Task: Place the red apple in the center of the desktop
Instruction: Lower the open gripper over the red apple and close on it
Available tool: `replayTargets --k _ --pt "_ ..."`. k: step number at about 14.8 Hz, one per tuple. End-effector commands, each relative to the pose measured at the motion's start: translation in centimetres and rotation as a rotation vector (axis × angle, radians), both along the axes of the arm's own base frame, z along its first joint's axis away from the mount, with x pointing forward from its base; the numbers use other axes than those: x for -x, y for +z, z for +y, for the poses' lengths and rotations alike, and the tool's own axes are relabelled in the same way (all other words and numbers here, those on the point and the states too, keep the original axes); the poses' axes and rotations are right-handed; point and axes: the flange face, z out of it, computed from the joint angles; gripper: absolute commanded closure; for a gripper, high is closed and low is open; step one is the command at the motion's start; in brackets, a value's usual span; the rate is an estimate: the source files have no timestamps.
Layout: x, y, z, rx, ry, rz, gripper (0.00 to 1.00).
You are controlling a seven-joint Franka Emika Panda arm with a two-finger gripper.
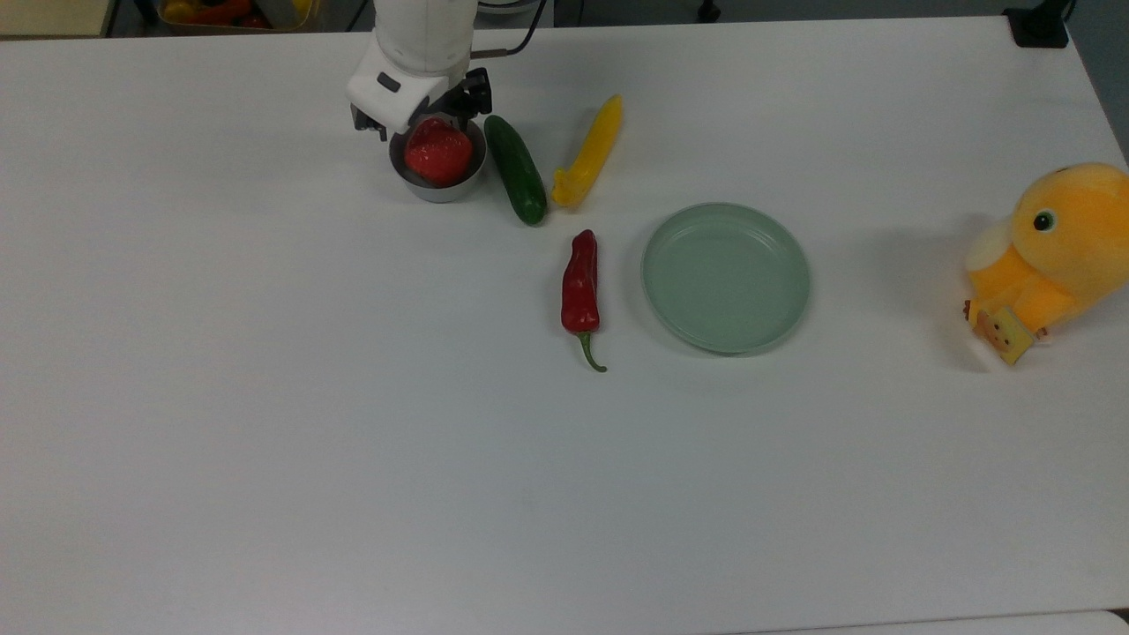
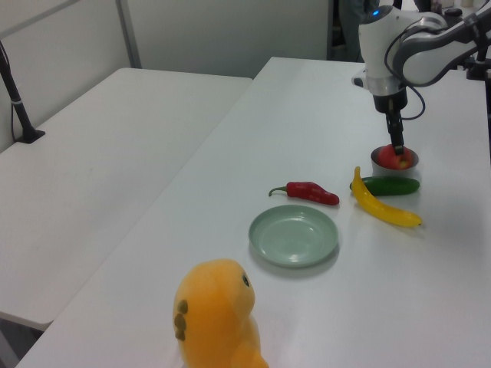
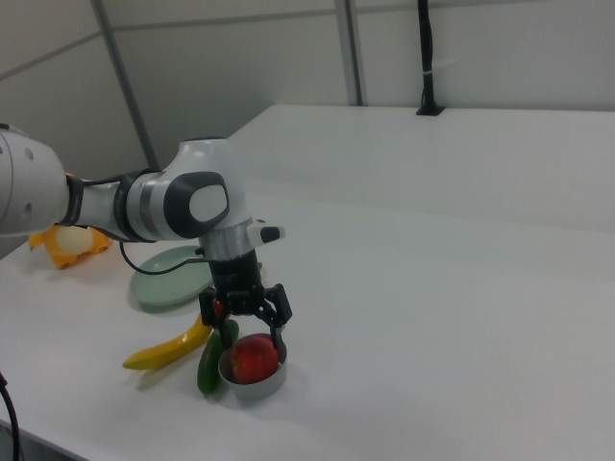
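Red apple (image 1: 438, 152) is seated in a small metal bowl (image 1: 438, 184) on the bench (image 1: 353, 441), straddled by the spread, unclenched tool (image 3: 246, 325).

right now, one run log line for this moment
phase: reach | claw: open, straddling red apple | apple: in small grey bowl, not lifted | desktop center: bare

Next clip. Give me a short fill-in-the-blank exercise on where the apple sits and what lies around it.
1. The red apple sits inside a small metal ____.
2. The long vegetable lying right beside that container is a green ____.
3. The round green plate holds ____.
4. The gripper is spread open on either side of the ____.

Missing words: bowl; cucumber; nothing; apple
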Motion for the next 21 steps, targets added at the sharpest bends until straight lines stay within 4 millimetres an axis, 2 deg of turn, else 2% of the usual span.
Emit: replayTargets --k 1,5,7,9,10,14,16,17,19,21 --pt "-0.2 -1.7 0.7 0.015 0.05 0.008 0.0" --pt "-0.5 -2.8 1.1 0.021 0.067 0.01 0.0" --pt "-0.5 -2.9 1.0 0.038 0.081 0.01 0.37" --pt "-0.6 -2.8 1.0 0.037 0.08 0.004 0.53" --pt "-0.6 -2.8 1.0 0.037 0.079 0.003 0.57" --pt "-0.6 -2.5 1.1 0.038 0.079 0.0 0.57" --pt "-0.4 -1.6 1.2 0.039 0.075 -0.008 0.57" --pt "-0.2 -0.1 1.6 0.035 0.076 -0.026 0.57" --pt "0.2 1.2 1.6 0.037 0.075 -0.018 0.57" --pt "0.2 3.7 1.2 0.032 0.065 -0.067 0.57"
